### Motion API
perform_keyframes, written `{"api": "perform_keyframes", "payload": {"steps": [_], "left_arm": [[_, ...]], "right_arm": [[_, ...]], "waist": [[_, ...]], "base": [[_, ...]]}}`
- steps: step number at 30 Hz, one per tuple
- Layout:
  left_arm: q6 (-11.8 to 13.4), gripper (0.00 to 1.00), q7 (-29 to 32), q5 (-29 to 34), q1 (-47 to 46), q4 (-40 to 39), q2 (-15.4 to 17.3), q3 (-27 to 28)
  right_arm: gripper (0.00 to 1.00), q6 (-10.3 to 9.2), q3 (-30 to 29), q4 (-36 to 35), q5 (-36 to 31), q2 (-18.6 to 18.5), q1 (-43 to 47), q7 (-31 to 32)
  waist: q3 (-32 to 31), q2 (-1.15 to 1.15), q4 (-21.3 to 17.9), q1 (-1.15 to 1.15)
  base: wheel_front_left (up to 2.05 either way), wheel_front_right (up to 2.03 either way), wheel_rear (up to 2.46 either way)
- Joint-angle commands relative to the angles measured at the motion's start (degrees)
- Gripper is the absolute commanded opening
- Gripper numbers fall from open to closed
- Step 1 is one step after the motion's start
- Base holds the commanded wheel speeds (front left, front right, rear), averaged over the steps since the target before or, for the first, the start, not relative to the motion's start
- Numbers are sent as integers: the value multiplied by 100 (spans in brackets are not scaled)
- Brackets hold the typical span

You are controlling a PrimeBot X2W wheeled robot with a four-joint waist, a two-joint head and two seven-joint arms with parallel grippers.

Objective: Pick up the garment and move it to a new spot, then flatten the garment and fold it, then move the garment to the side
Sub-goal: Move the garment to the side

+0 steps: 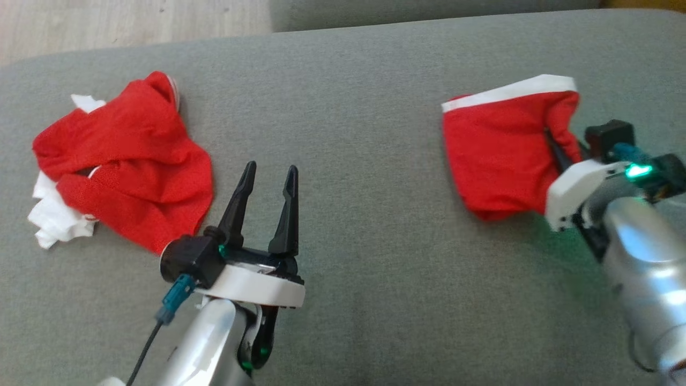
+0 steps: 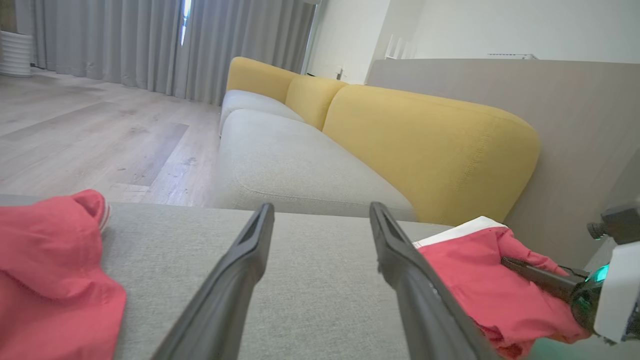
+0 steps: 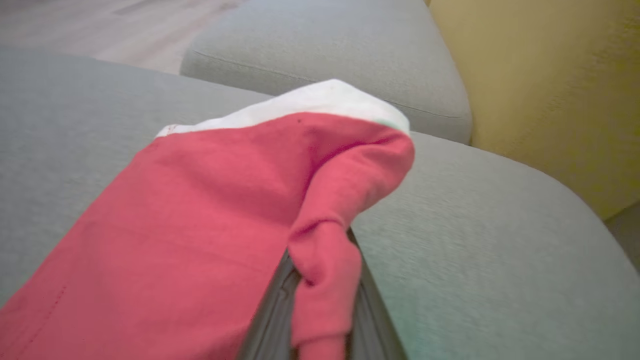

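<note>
A red garment (image 1: 498, 155) with a white band along its far edge lies on the grey cushion at the right. My right gripper (image 1: 560, 153) is shut on a bunched fold at the garment's right edge, and the cloth hides its fingertips. In the right wrist view that red fold (image 3: 325, 260) sits pinched between the two dark fingers (image 3: 272, 325). The left wrist view shows the same garment (image 2: 480, 285) with the right gripper (image 2: 507, 262) biting into it. My left gripper (image 1: 268, 177) is open over bare cushion near the front, with nothing between its fingers (image 2: 240, 270).
A crumpled heap of red and white cloth (image 1: 128, 161) lies at the cushion's left, close to my left gripper. The grey cushion (image 1: 348, 107) is bare between the two red items. Beyond it are another grey seat (image 2: 280, 160), yellow backrests (image 2: 425, 145) and wooden floor (image 1: 107, 21).
</note>
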Motion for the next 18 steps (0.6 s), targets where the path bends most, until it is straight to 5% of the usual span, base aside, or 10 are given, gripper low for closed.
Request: {"api": "perform_keyframes", "payload": {"steps": [1,18], "left_arm": [[62,100,-46,-23,-250,-217,31,97],[-15,100,-46,-54,-626,-335,31,207]], "right_arm": [[0,-5,353,-240,191,-314,-4,108],[0,-5,1324,-814,1434,-3073,-87,800]], "waist": [[21,0,-73,1],[783,0,272,1]], "base": [[0,0,0],[0,0,0]]}}
